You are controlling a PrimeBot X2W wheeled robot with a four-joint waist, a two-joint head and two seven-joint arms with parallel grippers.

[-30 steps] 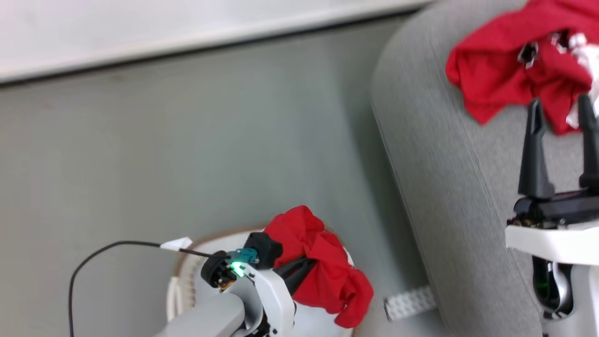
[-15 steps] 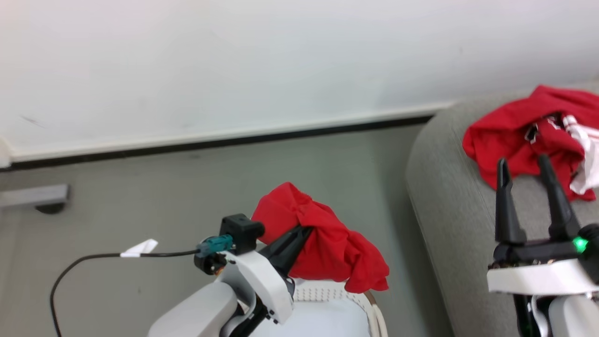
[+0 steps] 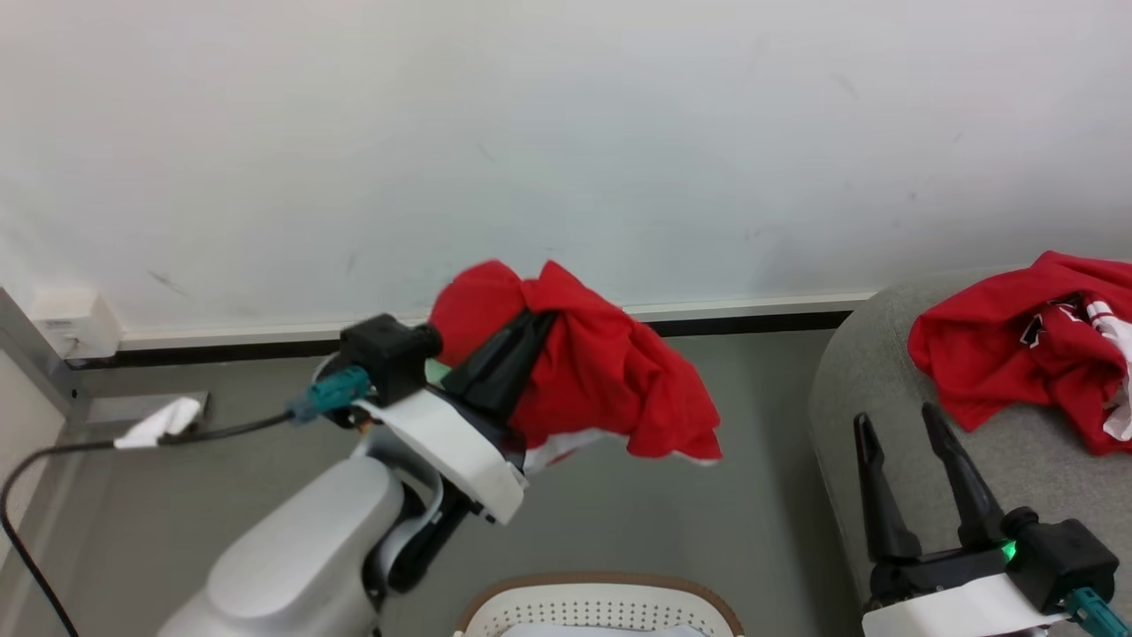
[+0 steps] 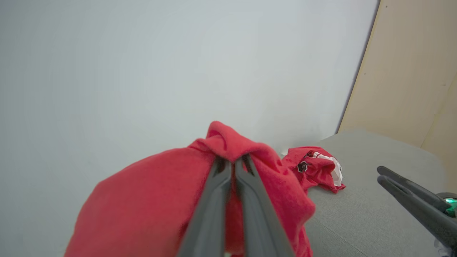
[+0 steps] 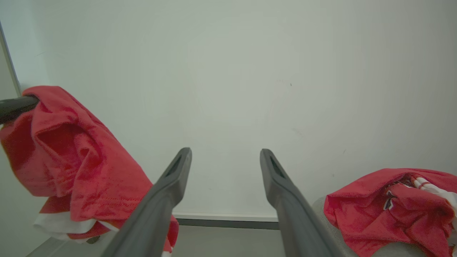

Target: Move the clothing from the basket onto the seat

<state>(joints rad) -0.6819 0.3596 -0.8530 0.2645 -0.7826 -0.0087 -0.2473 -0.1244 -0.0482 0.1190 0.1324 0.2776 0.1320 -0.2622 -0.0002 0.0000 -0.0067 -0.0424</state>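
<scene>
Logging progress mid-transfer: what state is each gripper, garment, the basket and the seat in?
left gripper: shut on held garment
right gripper: open, empty
held garment: bunched, hanging clear of basket
second garment: crumpled, lying on seat
basket: upright, contents unclear
seat: bears second garment

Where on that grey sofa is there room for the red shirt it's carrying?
The seat is bare in front of the red pile, down to the open right gripper, and along its rounded left edge. Its far part by the wall is crowded with that pile. The left gripper, shut on the carried garment, holds it over the floor.
</scene>
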